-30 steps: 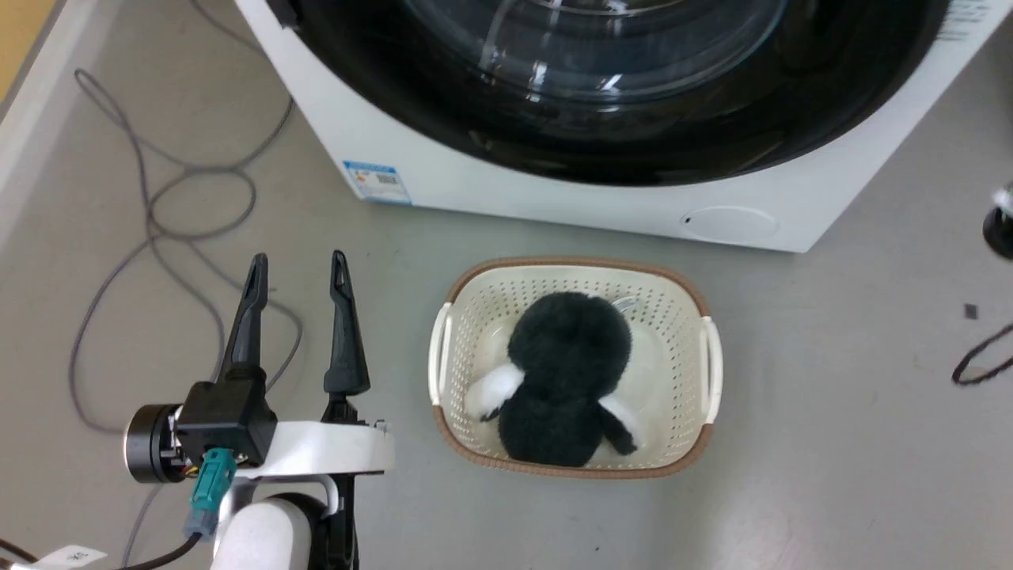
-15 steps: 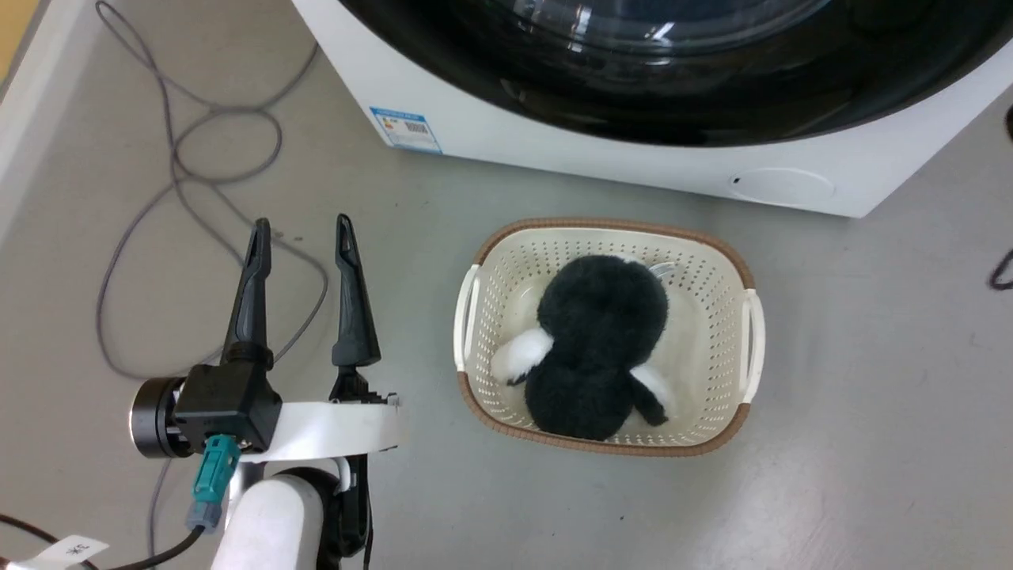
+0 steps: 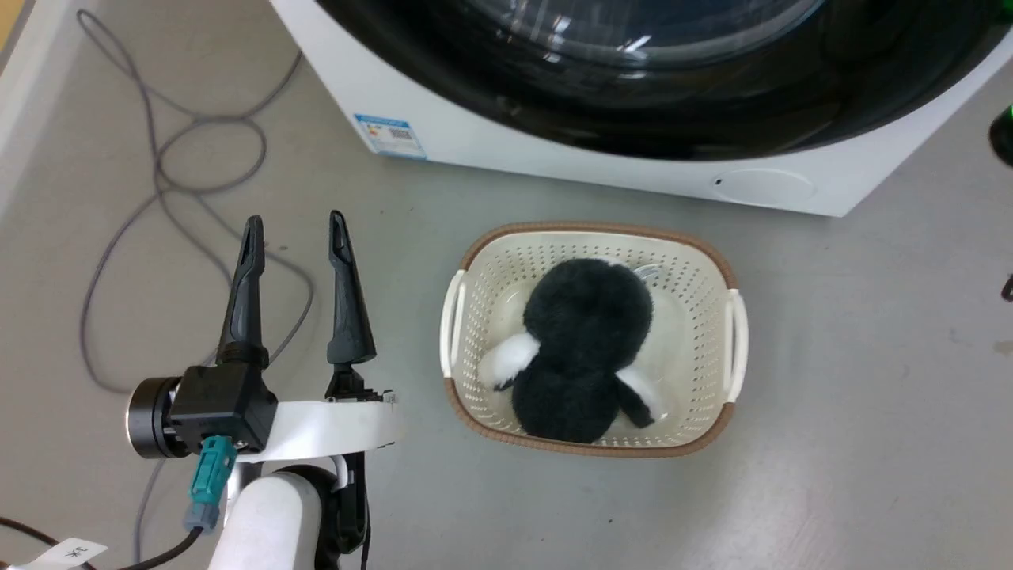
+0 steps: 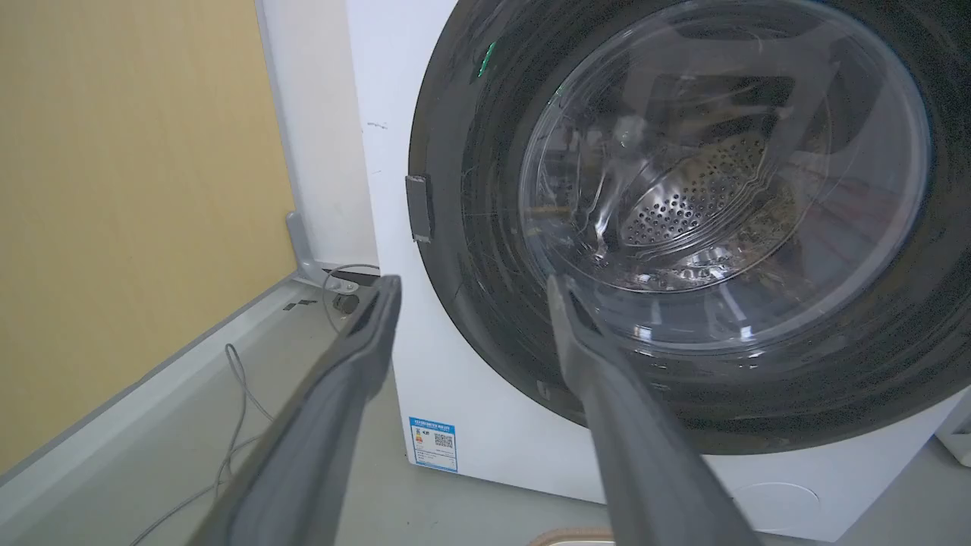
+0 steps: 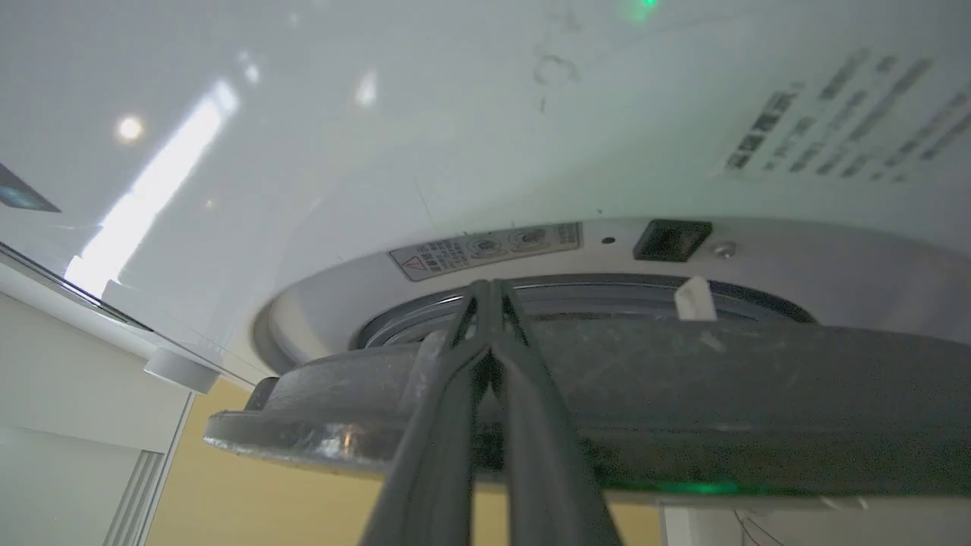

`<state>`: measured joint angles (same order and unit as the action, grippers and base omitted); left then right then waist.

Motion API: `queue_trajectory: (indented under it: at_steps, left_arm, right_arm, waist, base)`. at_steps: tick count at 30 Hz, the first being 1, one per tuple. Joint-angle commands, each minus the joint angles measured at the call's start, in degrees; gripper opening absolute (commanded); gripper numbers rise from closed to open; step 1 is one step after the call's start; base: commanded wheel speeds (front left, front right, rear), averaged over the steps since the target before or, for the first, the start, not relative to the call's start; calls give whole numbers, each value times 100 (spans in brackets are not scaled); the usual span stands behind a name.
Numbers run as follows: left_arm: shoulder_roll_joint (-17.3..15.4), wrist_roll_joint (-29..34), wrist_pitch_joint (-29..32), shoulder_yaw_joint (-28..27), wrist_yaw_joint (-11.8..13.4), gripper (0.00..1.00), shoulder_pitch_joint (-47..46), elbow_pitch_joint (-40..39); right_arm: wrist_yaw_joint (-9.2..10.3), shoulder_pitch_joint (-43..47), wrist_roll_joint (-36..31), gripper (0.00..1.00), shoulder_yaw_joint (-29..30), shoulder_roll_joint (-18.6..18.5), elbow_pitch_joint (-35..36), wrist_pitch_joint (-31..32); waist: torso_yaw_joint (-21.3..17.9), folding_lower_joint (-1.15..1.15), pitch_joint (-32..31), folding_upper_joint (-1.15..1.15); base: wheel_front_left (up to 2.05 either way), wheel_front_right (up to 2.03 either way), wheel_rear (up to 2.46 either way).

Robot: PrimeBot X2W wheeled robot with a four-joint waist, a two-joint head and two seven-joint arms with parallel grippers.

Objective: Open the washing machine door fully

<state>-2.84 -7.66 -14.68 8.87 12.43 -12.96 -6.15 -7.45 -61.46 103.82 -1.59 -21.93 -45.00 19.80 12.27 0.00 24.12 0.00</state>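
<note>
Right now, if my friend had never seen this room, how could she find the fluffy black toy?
Start at the big white washing machine. On the grey floor just in front of it sits a cream basket with a brown rim, and the toy lies inside. It is soft and furry, black with white patches, unlike the hard holey plastic around it.

Glossy black washing machine door (image 3: 633, 95), clear glass.
</note>
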Motion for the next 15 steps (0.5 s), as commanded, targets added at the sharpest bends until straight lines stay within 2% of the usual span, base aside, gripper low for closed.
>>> queue_trajectory:
  at_steps: [1, 15]
  left_arm:
    - [-4, 16, -32, -12, -10, 100, -20, 25]
    - [-4, 95, -32, -243, -180, 100, 310, 300]
  right_arm:
    - [-3, 93, -43, 0, -157, 249, -11, 135]
    - [-3, 1010, -344, 0, -437, 456, 384, 818]
  waist:
    - [-60, 0, -62, 0]
    - [-374, 0, -603, 0]
  base:
    - [0, 0, 0]
    - [0, 0, 0]
